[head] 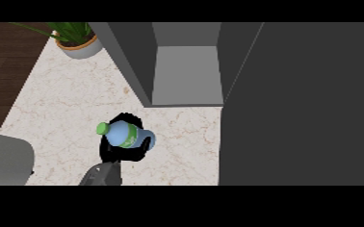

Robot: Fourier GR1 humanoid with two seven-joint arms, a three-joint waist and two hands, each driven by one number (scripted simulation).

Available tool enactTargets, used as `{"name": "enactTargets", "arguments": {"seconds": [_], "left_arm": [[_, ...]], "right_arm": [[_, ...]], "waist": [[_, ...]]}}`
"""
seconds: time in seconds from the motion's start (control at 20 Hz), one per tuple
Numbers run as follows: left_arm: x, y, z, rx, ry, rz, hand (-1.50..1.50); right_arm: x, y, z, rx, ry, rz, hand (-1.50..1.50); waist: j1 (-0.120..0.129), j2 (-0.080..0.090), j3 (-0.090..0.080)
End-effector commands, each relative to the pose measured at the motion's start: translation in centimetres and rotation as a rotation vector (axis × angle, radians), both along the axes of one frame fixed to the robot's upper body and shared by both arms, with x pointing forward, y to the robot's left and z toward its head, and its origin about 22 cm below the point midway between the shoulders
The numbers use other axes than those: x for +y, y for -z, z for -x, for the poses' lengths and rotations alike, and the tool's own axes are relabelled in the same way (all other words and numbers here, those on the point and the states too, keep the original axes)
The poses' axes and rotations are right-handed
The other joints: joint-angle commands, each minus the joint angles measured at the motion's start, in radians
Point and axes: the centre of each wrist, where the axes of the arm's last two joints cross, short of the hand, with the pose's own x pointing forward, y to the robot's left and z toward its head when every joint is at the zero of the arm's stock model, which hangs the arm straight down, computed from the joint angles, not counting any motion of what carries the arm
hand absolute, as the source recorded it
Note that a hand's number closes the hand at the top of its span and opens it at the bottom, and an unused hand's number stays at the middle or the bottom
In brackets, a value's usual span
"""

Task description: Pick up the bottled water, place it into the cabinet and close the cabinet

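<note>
left hand [119,154] is over the tabletop [60,101]. its fingers are curled round the bottled water [132,136] and closed onto the body from both sides. we judge the bottle lifted, but contact with the surface below cannot be told.

bottle is tilted in the grasp. its green cap [103,128] pokes out to the left of the fingers, and the blue body with its green label sits between them.

right hand does not show. a pale grey rounded shape [14,158] sits well to the left of the fingers — we cannot tell what it is.

cabinet [185,72] stands open, beyond the fingers and to their right. its door [292,106] is swung out as a broad dark panel far right of them. potted plant [77,45] is beyond and to the left, well apart.

handling, our judgement: a smooth plastic shell, probably slippery, stiff enough if full, weight low toward the base. the labelled mid-body looks the best place to hold — the cap end is too narrow. the tilt wants righting before the bottle goes in.
</note>
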Motion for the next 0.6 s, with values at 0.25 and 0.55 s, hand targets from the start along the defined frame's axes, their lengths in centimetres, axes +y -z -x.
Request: {"name": "enactTargets", "arguments": {"seconds": [0.25,0.55], "left_arm": [[-5.6,-6.3,-2.8,-0.055,0.009,-0.105,1.5],[-10.7,-11.3,-5.4,-0.086,0.024,-0.181,1.5]], "right_arm": [[-0.4,-1.4,0.8,-0.019,0.005,-0.018,-1.5],[-0.2,-2.1,-0.3,-0.042,-0.003,-0.034,-1.5]], "waist": [[-0.002,-0.001,0.0],[-0.01,0.004,-0.001]]}}
